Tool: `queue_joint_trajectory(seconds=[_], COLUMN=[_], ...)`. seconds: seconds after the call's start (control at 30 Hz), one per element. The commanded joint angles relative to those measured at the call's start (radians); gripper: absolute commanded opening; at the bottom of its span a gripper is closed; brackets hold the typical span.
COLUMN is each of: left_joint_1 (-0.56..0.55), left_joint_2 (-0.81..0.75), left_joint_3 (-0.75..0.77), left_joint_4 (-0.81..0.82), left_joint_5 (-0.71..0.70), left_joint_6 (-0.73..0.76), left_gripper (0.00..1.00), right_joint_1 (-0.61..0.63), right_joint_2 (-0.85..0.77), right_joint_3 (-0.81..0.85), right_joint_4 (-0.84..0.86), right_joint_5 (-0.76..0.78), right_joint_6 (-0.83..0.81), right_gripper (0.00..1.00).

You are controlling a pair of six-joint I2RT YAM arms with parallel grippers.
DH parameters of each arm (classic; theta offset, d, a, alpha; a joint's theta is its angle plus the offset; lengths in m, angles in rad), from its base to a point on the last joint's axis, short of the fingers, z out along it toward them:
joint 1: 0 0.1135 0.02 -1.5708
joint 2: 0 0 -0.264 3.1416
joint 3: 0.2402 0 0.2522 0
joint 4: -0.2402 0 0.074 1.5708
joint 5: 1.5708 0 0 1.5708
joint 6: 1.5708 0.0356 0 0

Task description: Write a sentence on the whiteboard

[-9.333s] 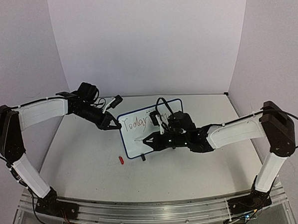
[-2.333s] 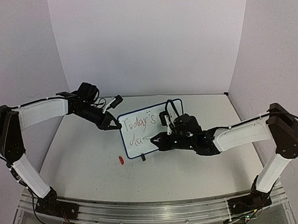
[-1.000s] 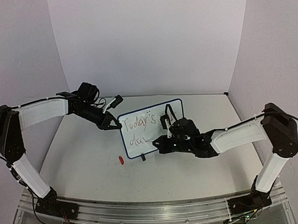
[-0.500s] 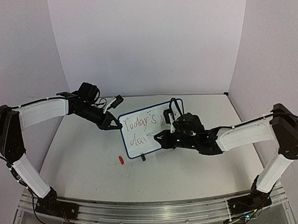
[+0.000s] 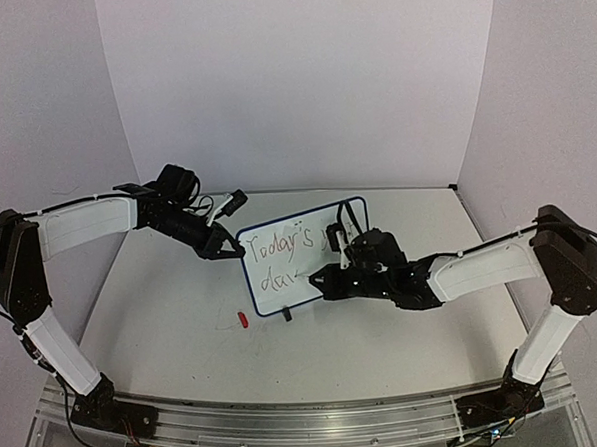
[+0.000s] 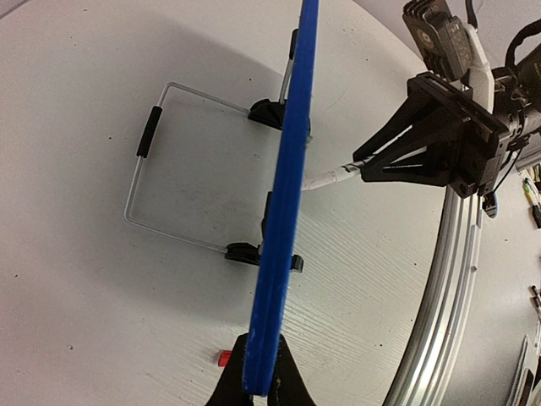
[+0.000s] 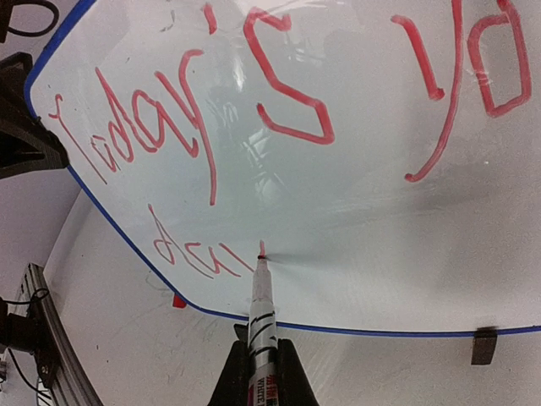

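The whiteboard (image 5: pixel 290 246) stands tilted mid-table on its black feet, blue-framed; it also shows in the right wrist view (image 7: pixel 355 211) and edge-on in the left wrist view (image 6: pixel 292 169). The sentence (image 5: pixel 278 249) reads "Today's yo" on top with "da" and a started stroke below (image 7: pixel 190 254). My left gripper (image 5: pixel 230 252) is shut on the whiteboard's left edge (image 6: pixel 262 376). My right gripper (image 5: pixel 319 279) is shut on a white marker (image 7: pixel 262 313), whose tip touches the board just right of "da".
A red marker cap (image 5: pixel 240 320) lies on the table in front of the board's left corner. A wire stand (image 6: pixel 148 165) props the board from behind. The metal rail (image 5: pixel 289 424) runs along the near table edge.
Over nine seconds the lower line gained "da". In the last second the marker tip has moved a little right along the lower line. The left arm has not moved.
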Motion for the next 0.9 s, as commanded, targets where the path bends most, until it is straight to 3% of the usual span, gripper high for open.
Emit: queue_joint_trajectory(seconds=[0.0,0.5,0.73,0.87], left_joint_1=[-0.023,-0.024,-0.024,-0.024], left_joint_2=[0.048,0.053,0.052,0.051], left_joint_3=[0.013,0.013,0.012,0.013], left_joint_4=[-0.023,-0.023,-0.023,-0.023], left_joint_5=[-0.070,-0.070,-0.068,-0.070], left_joint_6=[0.012,0.012,0.011,0.011], left_gripper=[0.00,0.00,0.00,0.00], right_joint_1=[-0.001,0.000,0.000,-0.001], right_joint_2=[0.026,0.099,0.006,-0.074], right_joint_3=[0.013,0.036,-0.011,-0.050], right_joint_4=[0.010,0.033,0.093,0.082], right_joint_5=[-0.023,-0.103,-0.180,-0.122], right_joint_6=[0.011,0.022,-0.002,0.005], right_gripper=[0.00,0.00,0.00,0.00])
